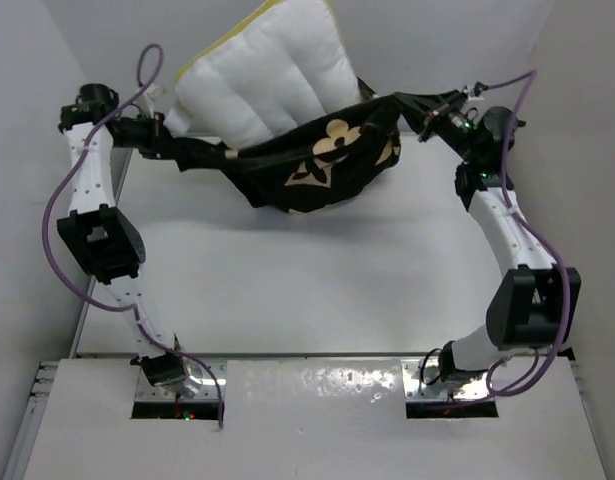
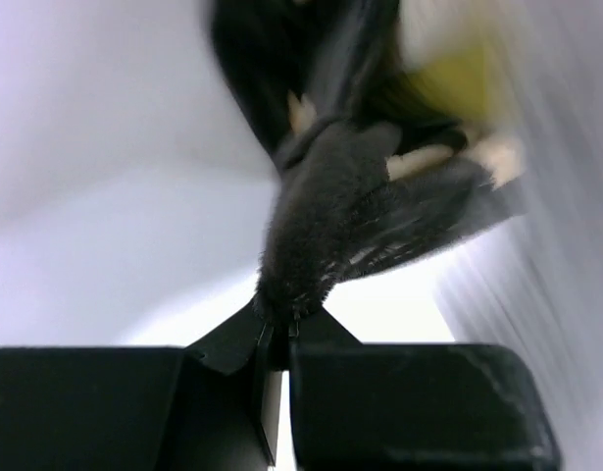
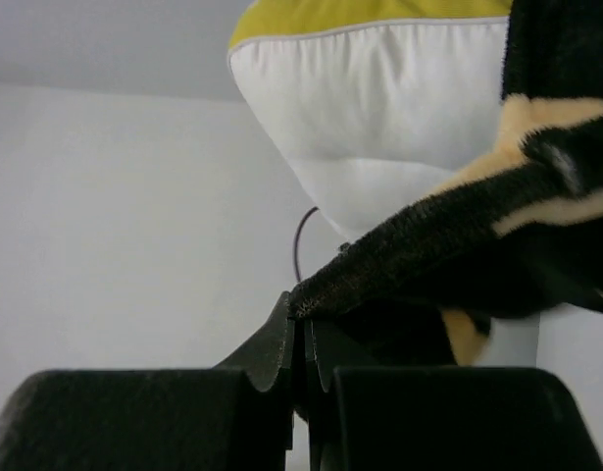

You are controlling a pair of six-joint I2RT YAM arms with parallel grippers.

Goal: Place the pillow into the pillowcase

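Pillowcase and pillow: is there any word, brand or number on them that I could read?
None readable. The pillowcase shows only tan flower motifs, no letters; the pillow shows plain white quilting and a yellow edge, no legible label.

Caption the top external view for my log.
Left pincer and right pincer hold the black pillowcase stretched across the white pillow's near end.

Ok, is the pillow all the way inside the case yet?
No: in the top view most of the pillow shows bare beyond the upper edge of the case.
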